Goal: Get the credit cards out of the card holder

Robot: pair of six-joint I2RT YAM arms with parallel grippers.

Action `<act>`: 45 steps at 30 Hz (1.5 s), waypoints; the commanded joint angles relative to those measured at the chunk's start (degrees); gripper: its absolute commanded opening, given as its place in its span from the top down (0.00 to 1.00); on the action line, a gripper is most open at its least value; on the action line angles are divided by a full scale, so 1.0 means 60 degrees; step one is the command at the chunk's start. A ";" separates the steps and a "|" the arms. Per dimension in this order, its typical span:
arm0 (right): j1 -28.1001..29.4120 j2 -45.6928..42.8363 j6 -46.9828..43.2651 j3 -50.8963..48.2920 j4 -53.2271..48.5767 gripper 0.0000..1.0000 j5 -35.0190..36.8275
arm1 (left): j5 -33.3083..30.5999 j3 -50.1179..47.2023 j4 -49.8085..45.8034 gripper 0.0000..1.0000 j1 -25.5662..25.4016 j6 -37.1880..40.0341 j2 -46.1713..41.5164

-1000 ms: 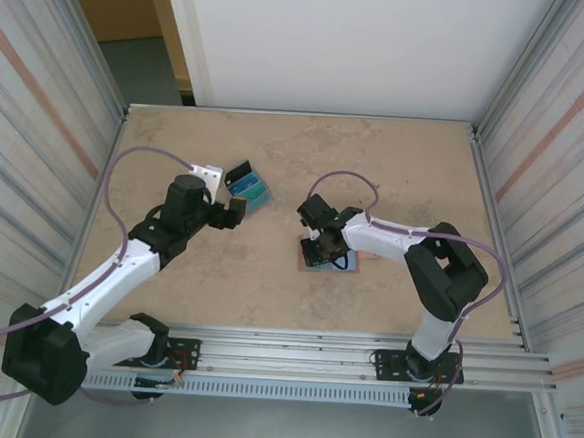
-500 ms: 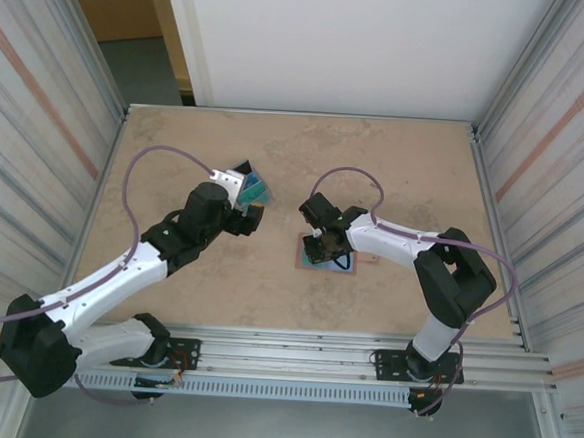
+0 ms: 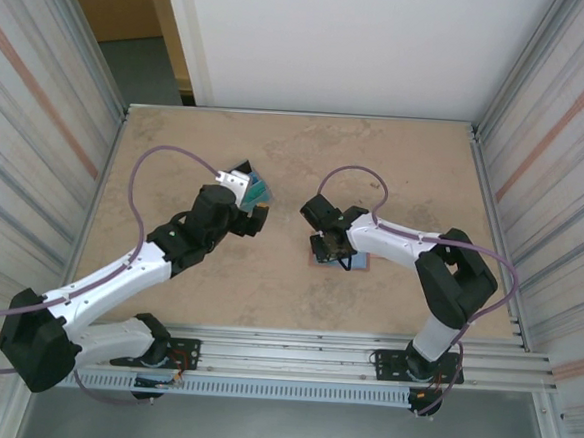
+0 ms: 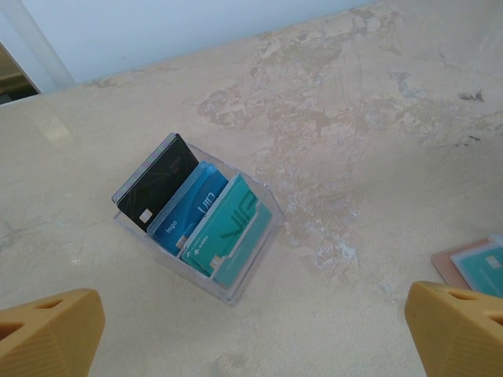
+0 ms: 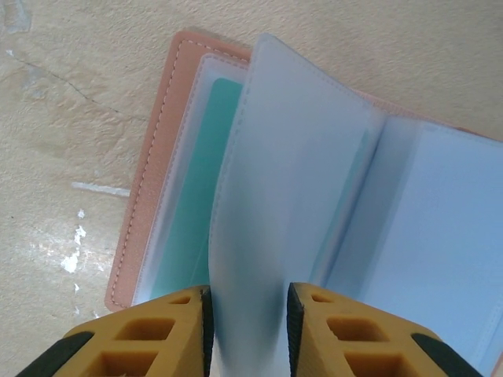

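Three credit cards (image 4: pixel 200 216), black, blue and teal, are already stood in a clear tray (image 4: pixel 229 292) on the table (image 4: pixel 354 157), and the left end effector (image 4: pixel 251 330) is held near it with fingers spread wide. The card holder (image 5: pixel 149 196) is laid open under the right end effector (image 5: pixel 247 330), whose narrowly parted fingers enclose a translucent sleeve leaf (image 5: pixel 291 181); whether it is pinched cannot be told. At least one teal card (image 5: pixel 200 196) is left inside, so the task is judged partly done.

The pink card holder (image 5: pixel 153 181) lies open under the right gripper (image 5: pixel 247 314), one clear leaf (image 5: pixel 291 181) rising between its fingers, a teal card (image 5: pixel 196 212) pocketed left. Three cards (image 4: pixel 192 208), black, blue and teal, stand tilted ahead of the left gripper (image 4: pixel 253 334).
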 commanded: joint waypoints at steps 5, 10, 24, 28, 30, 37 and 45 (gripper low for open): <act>-0.0211 -0.0657 0.0478 -0.0140 -0.0309 0.62 0.0627 | -0.0572 0.0426 0.0039 0.01 -0.0369 0.0129 0.0072; -0.0455 -0.0846 0.0567 -0.0346 -0.0281 0.60 0.0675 | -0.0901 0.0550 0.0075 0.01 -0.0683 0.0281 0.0419; -0.1761 -0.1274 0.1091 -0.1865 0.0488 0.63 0.0012 | -0.0584 0.0644 0.0595 0.01 -0.1201 -0.0171 0.1877; -0.1904 -0.1475 0.1183 -0.2086 0.0597 0.65 -0.0062 | -0.0305 0.0677 0.0944 0.01 -0.1387 -0.0192 0.2540; -0.1932 -0.1669 0.1212 -0.2083 0.0568 0.66 -0.0083 | -0.0244 0.0747 0.1102 0.01 -0.1520 -0.0169 0.2941; -0.2055 -0.2919 0.1154 -0.2009 0.0302 0.64 -0.0147 | -0.0490 0.1178 0.1792 0.01 -0.2177 -0.0185 0.4411; -0.2902 -0.4089 0.1271 -0.2115 -0.0318 0.54 -0.0001 | 0.0063 0.1587 0.2391 0.01 -0.2318 -0.0615 0.5663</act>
